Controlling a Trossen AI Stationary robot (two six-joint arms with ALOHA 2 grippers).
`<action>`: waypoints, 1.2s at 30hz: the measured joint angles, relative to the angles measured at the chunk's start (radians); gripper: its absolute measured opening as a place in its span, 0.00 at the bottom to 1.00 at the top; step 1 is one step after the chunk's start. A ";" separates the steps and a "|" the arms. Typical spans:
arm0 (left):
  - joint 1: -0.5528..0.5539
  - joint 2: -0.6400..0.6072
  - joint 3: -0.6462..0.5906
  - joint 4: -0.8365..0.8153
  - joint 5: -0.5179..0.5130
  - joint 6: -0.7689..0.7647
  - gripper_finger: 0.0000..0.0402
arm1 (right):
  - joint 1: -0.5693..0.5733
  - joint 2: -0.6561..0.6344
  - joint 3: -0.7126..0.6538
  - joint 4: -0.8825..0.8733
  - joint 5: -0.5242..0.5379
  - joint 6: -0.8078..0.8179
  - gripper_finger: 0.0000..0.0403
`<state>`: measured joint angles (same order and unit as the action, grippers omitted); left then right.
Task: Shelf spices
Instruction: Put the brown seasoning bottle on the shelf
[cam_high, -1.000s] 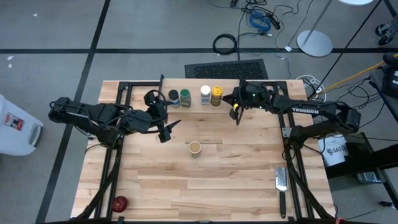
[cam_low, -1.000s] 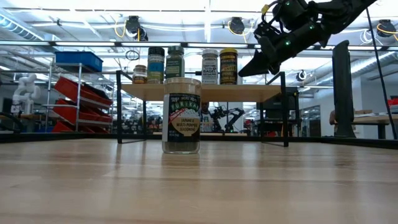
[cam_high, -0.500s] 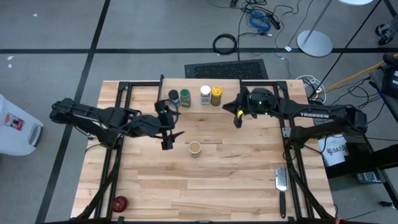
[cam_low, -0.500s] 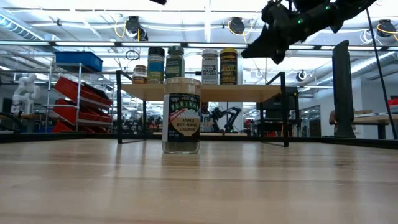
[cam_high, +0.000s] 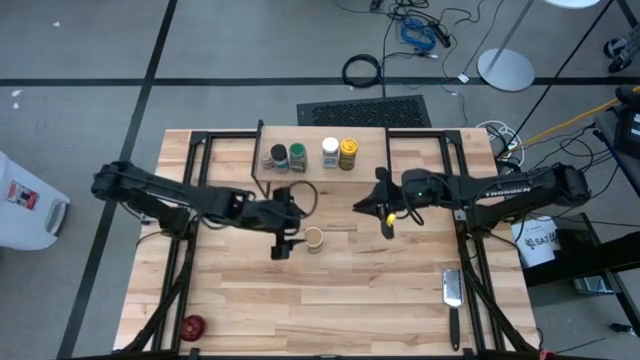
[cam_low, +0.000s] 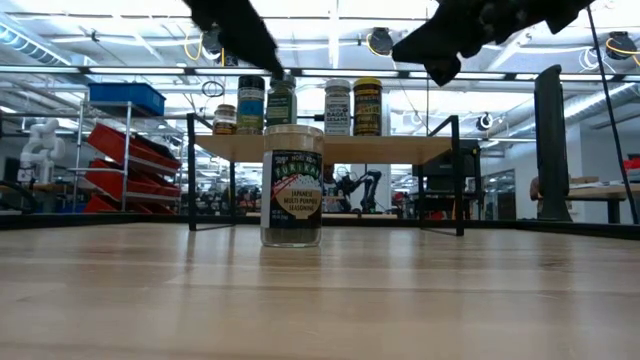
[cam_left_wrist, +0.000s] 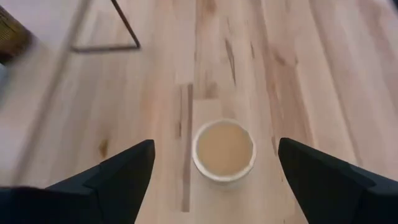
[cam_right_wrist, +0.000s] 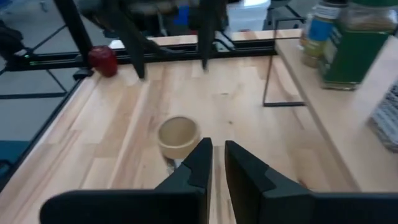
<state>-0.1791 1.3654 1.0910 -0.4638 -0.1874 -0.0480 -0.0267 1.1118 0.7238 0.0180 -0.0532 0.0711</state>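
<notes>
The tan-lidded jar (cam_high: 314, 239) stands upright on its base on the table, in front of the shelf (cam_high: 322, 170), and fills the middle of the low view (cam_low: 291, 185). Five jars stand on the shelf's plank: a small one, dark-lidded (cam_high: 278, 155), green-lidded (cam_high: 297, 157), white-capped (cam_high: 330, 152) and yellow (cam_high: 348, 153). My left gripper (cam_high: 284, 238) is open just left of the tan jar; in its wrist view the wide-spread fingers (cam_left_wrist: 214, 146) frame the lid (cam_left_wrist: 224, 151) without touching it. My right gripper (cam_high: 386, 215) hovers right of the jar, fingers almost together (cam_right_wrist: 217, 152), holding nothing.
A small red round object (cam_high: 192, 326) lies at the table's near left corner. A metal grater with a black handle (cam_high: 452, 292) lies near the right edge. Black frame rails run along both table sides. Bare wood lies between the tan jar and the near edge.
My left gripper has swung from beside the shelf's left end toward the table's near right, arriving next to the tan jar. My right gripper has drawn back from the shelf's yellow jar toward the near edge. The jars have stayed put.
</notes>
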 joint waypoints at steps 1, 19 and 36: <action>0.000 0.017 -0.013 0.012 0.002 -0.012 0.88 | 0.007 0.000 0.000 0.001 0.000 0.000 0.07; -0.007 0.230 -0.040 0.163 0.016 -0.042 0.88 | 0.069 0.000 0.000 -0.001 0.001 0.000 0.07; -0.033 0.195 -0.043 0.165 -0.001 -0.051 0.88 | 0.068 0.000 0.000 -0.006 0.001 0.019 0.07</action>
<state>-0.2119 1.5606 1.0481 -0.2993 -0.1886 -0.0994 0.0414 1.1119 0.7238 0.0124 -0.0525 0.0899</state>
